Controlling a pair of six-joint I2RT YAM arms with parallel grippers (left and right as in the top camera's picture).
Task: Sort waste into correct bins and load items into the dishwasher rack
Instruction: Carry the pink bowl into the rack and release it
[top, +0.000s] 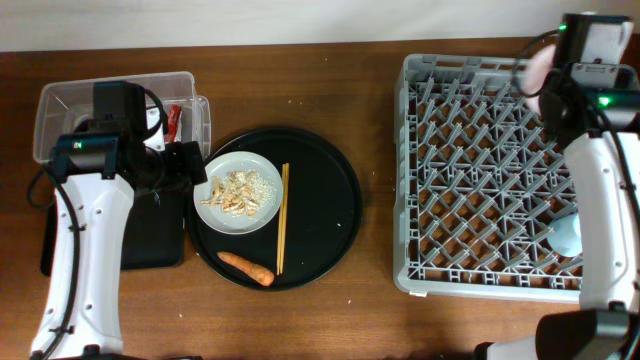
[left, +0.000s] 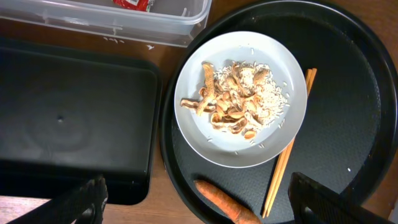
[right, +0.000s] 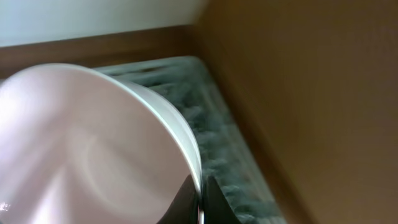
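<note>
Clearance: mid-table lane open, both flanks crowded.
Bare table (top: 378, 150) between round black tray (top: 335, 200) and rack (top: 470, 180) is free. Right arm (top: 610, 200) and its white bowl (top: 535, 68) overhang the rack's right side; left and centre pegs uncovered. Left arm (top: 85, 230) lies over the flat black tray (top: 160, 240); chopsticks (top: 282, 220) and carrot (top: 246, 267) hem the plate (top: 213, 213) on its right and near sides.

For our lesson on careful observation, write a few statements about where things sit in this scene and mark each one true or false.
1. The carrot lies on the plate. False: it lies on the round black tray, beside the plate.
2. The red wrapper is in the clear tub. True.
3. The right gripper holds the white bowl by its rim. True.
4. The chopsticks are in the rack. False: they lie on the round black tray.
</note>
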